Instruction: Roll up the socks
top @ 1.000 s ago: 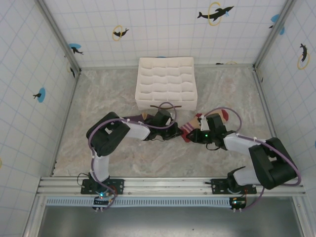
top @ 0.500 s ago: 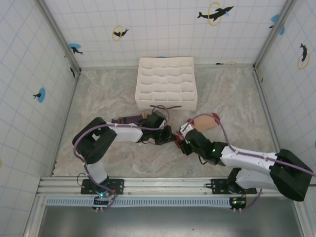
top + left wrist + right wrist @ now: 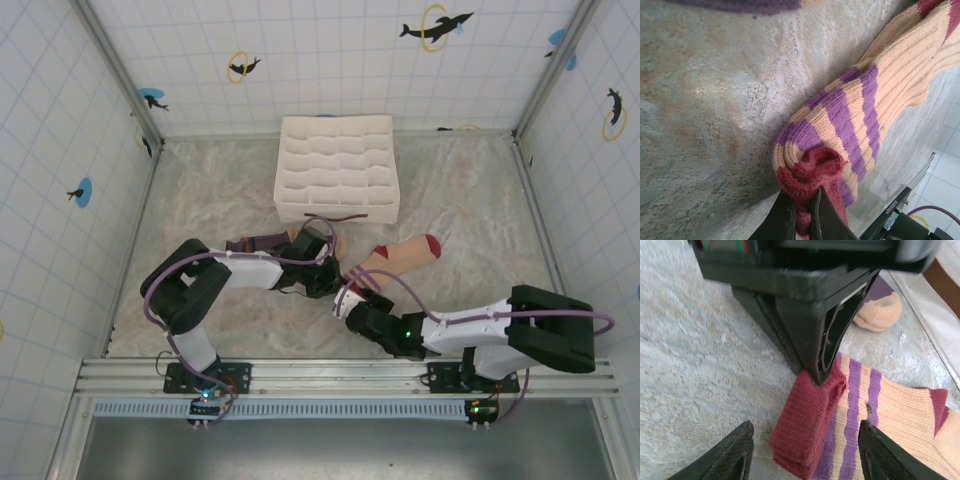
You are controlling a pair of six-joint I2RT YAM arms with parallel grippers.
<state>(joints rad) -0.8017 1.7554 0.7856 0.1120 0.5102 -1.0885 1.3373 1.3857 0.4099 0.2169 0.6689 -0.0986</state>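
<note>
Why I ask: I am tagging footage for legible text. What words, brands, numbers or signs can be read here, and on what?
None can be read.
The wall dolphins are pictures with rings, without writing.
The organiser box, beige sock and purple sock bear no visible label.

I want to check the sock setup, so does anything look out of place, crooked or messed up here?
Nothing spilled or torn. The beige sock has its red cuff folded over and bunched, pinched by the left fingers; the purple sock lies apart from it, near the organiser box.
</note>
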